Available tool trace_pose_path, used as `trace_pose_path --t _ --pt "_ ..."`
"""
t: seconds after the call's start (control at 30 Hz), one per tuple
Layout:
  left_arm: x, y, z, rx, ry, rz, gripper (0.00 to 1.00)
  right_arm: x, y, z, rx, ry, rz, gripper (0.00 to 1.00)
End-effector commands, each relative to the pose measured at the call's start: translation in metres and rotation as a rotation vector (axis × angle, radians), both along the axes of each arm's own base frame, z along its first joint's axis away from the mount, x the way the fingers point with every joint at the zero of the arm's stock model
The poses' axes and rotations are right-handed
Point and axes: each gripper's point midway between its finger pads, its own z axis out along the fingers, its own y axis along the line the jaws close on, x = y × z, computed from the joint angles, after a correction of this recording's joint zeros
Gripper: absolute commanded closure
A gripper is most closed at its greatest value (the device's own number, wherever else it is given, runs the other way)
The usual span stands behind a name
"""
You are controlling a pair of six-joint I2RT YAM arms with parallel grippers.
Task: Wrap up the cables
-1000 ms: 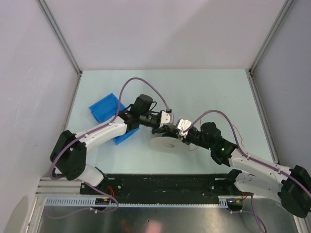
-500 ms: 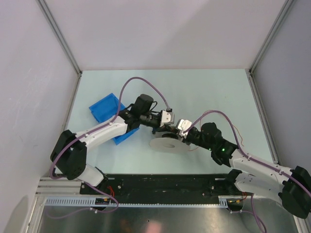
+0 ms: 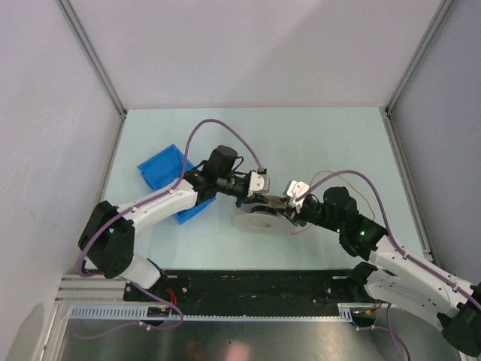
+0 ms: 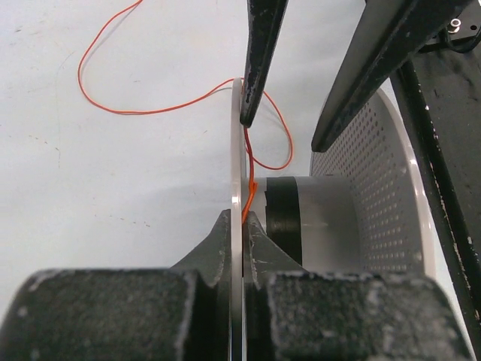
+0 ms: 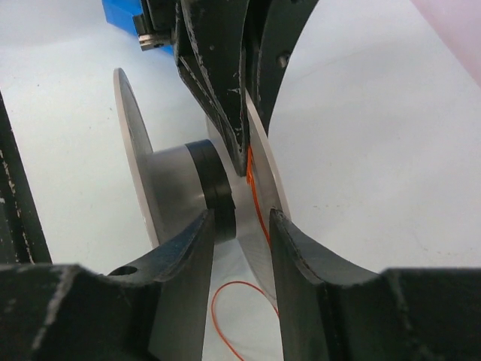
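Observation:
The grey-white spool [image 3: 252, 220] lies on the table between my two grippers. My left gripper [image 3: 263, 198] is shut on the spool's thin flange [image 4: 237, 150], seen edge-on in the left wrist view with the jaws [image 4: 239, 218] pinching it. The thin reddish-orange cable [image 4: 113, 105] loops loose on the table and runs along that flange toward the hub [image 4: 316, 218]. My right gripper [image 3: 288, 204] is open, and its fingers [image 5: 301, 256] are both on the inner side of the same flange and near the cable [image 5: 256, 197] without closing on them. A loose loop of cable [image 5: 225, 316] lies below the right gripper.
A blue tray [image 3: 169, 180] lies left of the spool, partly under the left arm, and shows in the right wrist view [image 5: 124, 15]. Thick purple cables run along both arms. Grey walls enclose the table on three sides.
My right gripper has shifted a little to the right, and its arm has swung outward. The left gripper and the spool have stayed in place.

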Motion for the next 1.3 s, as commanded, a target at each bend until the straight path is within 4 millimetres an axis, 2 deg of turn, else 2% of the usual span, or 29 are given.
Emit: trace_pose_path --t 0.0,0.13,0.27,0.4,0.53,0.63,0.73,0.83,1.07,1.27 --pt "0.015 -0.002 0.001 0.005 -0.084 0.000 1.00 0.007 -0.006 0.028 0.046 -0.014 -0.031 0.57" --pt "0.014 -0.002 0.002 0.000 -0.093 -0.009 1.00 0.014 -0.002 0.028 0.053 -0.010 -0.032 0.45" --pt "0.015 -0.002 0.002 0.000 -0.104 -0.014 1.00 0.019 0.001 0.038 0.066 -0.023 -0.017 0.44" --pt "0.015 -0.001 0.002 0.004 -0.108 -0.012 1.00 0.018 -0.005 0.055 0.093 -0.039 -0.008 0.44" --pt "0.014 0.000 0.001 0.005 -0.109 -0.017 1.00 0.015 -0.009 0.066 0.097 -0.045 0.026 0.37" --pt "0.015 -0.001 0.002 0.002 -0.106 -0.018 1.00 0.016 -0.005 0.062 0.089 -0.039 0.053 0.29" --pt "0.014 -0.003 0.003 -0.005 -0.099 -0.026 1.00 0.014 0.006 0.050 0.072 -0.005 0.119 0.28" --pt "0.012 -0.004 0.003 -0.009 -0.098 -0.036 1.00 0.014 0.015 0.039 0.059 0.025 0.170 0.34" --pt "0.013 -0.006 0.007 -0.020 -0.094 -0.040 1.00 0.017 0.023 0.022 0.020 0.034 0.229 0.59" --pt "0.014 -0.007 0.009 -0.023 -0.099 -0.042 1.00 0.025 0.026 0.014 0.016 0.049 0.232 0.70"
